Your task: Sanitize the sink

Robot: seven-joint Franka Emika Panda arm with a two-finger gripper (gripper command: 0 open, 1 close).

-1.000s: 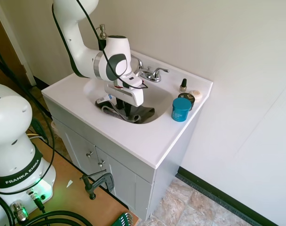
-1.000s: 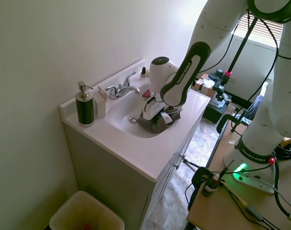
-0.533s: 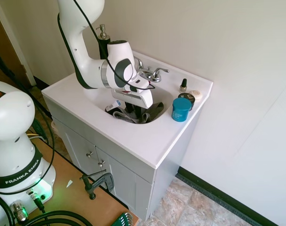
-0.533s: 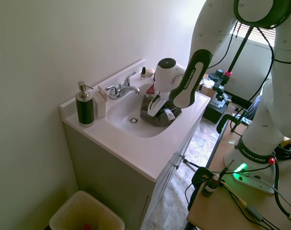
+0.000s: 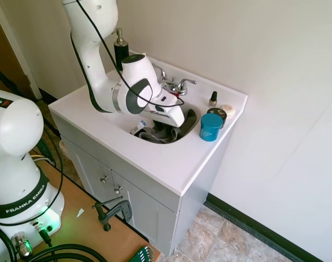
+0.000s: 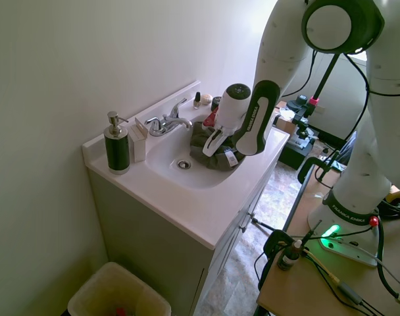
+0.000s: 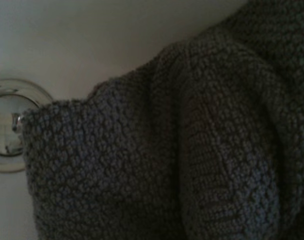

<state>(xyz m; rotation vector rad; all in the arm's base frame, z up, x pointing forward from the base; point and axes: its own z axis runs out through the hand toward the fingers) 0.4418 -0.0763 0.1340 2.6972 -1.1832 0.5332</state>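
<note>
White sink (image 5: 155,158) basin holds gripper (image 6: 216,150) pressing grey cloth (image 7: 182,150) against its wall.

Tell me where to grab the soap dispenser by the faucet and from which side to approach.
Grip the soap dispenser around its dark cylindrical body, below the chrome pump. It stands upright at the back corner of the sink top, with the wall behind it and a small white box close beside it on the faucet side. Coming from the front edge looks clearest, fingers level.

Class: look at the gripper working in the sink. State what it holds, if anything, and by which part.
The gripper presses a dark grey knitted cloth against the basin of the sink. Its fingers push down into the cloth, so whether they grip it, and by which part, cannot be told.
</note>
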